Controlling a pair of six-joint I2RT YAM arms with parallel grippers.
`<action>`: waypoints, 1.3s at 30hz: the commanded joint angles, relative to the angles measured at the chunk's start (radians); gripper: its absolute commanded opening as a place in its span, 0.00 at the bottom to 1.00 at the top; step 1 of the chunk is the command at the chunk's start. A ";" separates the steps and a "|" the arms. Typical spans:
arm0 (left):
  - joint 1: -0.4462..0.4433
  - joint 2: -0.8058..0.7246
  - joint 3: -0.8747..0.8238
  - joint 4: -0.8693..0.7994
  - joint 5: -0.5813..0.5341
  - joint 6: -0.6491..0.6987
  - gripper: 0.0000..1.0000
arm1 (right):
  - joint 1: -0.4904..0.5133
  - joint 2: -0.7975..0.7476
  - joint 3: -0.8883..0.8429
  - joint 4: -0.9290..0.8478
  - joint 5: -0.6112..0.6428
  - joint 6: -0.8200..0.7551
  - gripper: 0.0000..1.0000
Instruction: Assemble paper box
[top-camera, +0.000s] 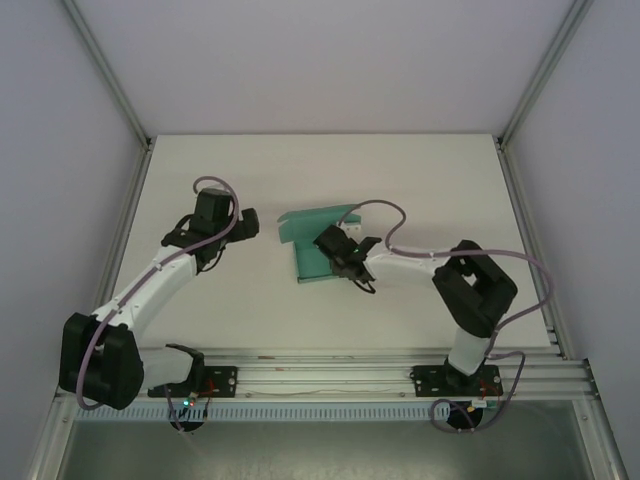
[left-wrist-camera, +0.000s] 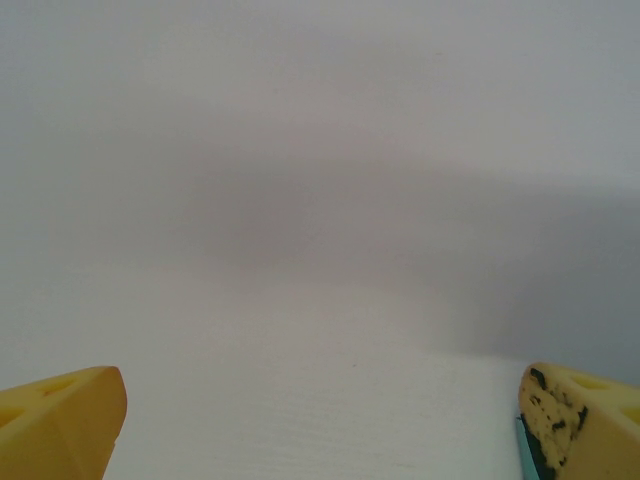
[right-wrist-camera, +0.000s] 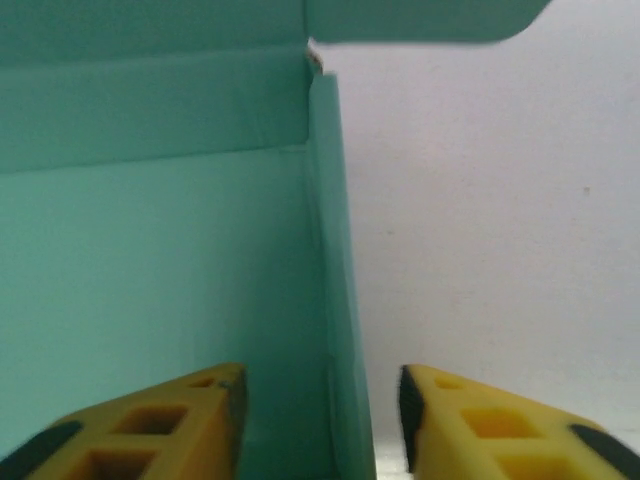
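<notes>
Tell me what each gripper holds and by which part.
Nothing is held. The right gripper straddles a side wall of the paper box, jaws open; the left gripper is open.

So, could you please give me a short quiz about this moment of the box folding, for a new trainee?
1. True or false: the left end effector is shut.
2. What stands between the fingers of the right end effector? A) a side wall of the paper box B) a cable C) nothing
3. Short answer: is the paper box closed on top?
Key: 1 false, its jaws stand wide apart. 2 A. 3 No, it is open and its inside shows.
</notes>
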 joint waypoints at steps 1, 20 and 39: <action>0.011 0.009 0.019 0.100 0.110 0.105 1.00 | -0.004 -0.100 0.005 -0.013 0.092 0.018 0.50; -0.021 0.202 0.206 -0.068 0.650 0.695 0.97 | -0.361 -0.119 0.277 -0.203 -0.604 -1.196 0.88; -0.110 0.394 0.374 -0.180 0.451 0.722 0.14 | -0.390 0.056 0.432 -0.324 -0.628 -1.222 0.19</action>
